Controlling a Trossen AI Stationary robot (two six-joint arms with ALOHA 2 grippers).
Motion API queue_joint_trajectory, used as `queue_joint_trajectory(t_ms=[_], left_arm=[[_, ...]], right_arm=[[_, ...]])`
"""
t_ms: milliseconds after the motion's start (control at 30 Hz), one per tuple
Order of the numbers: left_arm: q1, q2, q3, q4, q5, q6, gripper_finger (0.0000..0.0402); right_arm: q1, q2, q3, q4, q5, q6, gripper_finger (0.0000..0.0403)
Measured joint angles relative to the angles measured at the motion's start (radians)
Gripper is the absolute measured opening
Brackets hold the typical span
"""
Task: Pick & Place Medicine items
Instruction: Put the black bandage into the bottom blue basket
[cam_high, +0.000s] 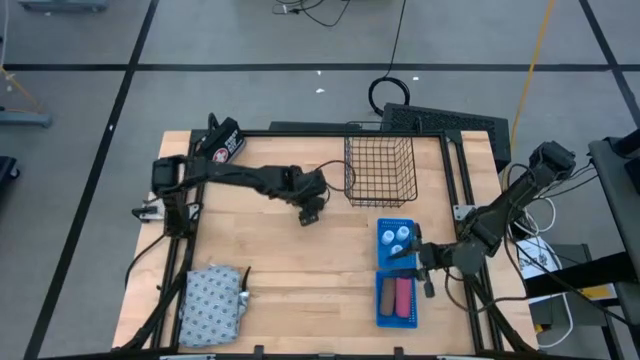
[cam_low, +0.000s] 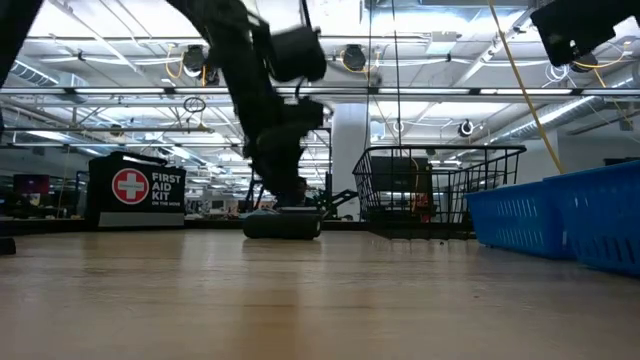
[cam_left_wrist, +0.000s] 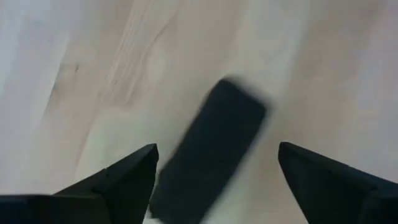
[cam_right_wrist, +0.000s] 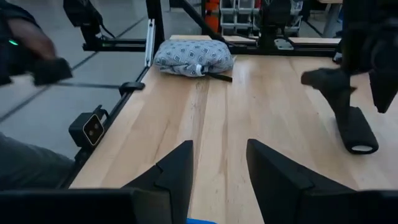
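A black oblong piece (cam_left_wrist: 211, 155) lies flat on the wood near the table's middle, also seen in the low view (cam_low: 282, 224). My left gripper (cam_left_wrist: 217, 148) hovers just above it (cam_high: 310, 208), open, one finger on either side and not touching. My right gripper (cam_right_wrist: 219, 149) is partly open and waits near the right edge beside the blue trays (cam_high: 425, 262). Three white bottles (cam_high: 400, 237) stand in the far tray. A brown and a pink piece (cam_high: 396, 294) lie in the near tray. The patterned pouch (cam_high: 213, 300) rests on the near left corner.
A black wire basket (cam_high: 380, 170) stands at the far edge, just right of my left gripper. The black first aid case (cam_high: 225, 140) sits at the far left corner. The blue trays (cam_high: 383, 262) lie near the right side. Bare wood lies between pouch and trays.
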Motion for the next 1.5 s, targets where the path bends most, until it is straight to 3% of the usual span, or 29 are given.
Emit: queue_joint_trajectory(t_ms=[367,633,1000,1233,1500], left_arm=[[0.094,0.106,0.002,-0.086,0.052,0.17,0.0328],[0.085,0.108,0.001,-0.089,0.08,0.096,0.0293],[0.037,0.103,-0.001,-0.086,0.103,-0.085,0.019],[-0.063,0.057,-0.002,0.047,0.217,-0.134,0.0154],[-0.228,-0.019,-0.002,0.299,0.29,-0.134,0.0167]], right_arm=[[0.0,-0.101,-0.113,0.055,0.0,0.03,0.0134],[-0.001,-0.109,-0.119,0.055,0.003,-0.007,0.013],[-0.002,-0.11,-0.119,0.187,0.004,-0.047,0.013],[-0.002,-0.101,-0.118,0.261,0.003,-0.072,0.013],[-0.002,-0.067,-0.118,0.263,0.003,-0.048,0.013]])
